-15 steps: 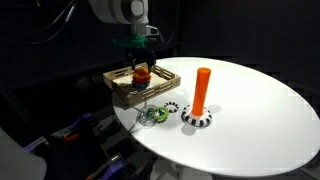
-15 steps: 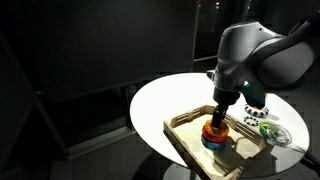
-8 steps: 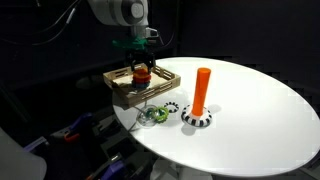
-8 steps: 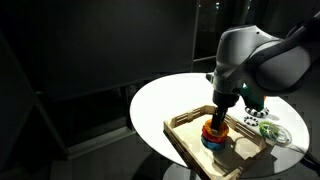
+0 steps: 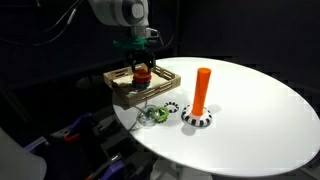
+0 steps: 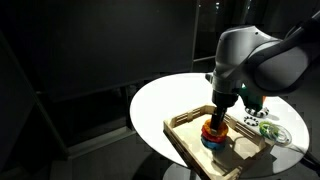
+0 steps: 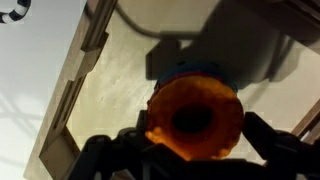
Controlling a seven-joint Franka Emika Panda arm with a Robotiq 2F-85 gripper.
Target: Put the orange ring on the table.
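Note:
The orange ring (image 7: 165, 105) lies on top of a stack of rings, over a blue ring (image 7: 190, 72), inside the square wooden tray (image 7: 70, 90). My gripper (image 7: 192, 132) is straight above the stack, its two dark fingers against the ring's left and right sides. In both exterior views the gripper (image 5: 141, 62) (image 6: 217, 112) reaches down into the tray (image 5: 120, 90) (image 6: 190, 140) onto the stack (image 5: 142, 73) (image 6: 213, 131). The tray stands at the edge of the round white table (image 5: 250, 110) (image 6: 165, 100).
A tall orange post (image 5: 202, 90) on a striped base (image 5: 197, 119) stands near the tray. A green ring (image 5: 152, 115) (image 6: 272, 133) and a black-and-white ring (image 5: 170, 108) (image 6: 248, 118) lie on the table beside the tray. The surroundings are dark.

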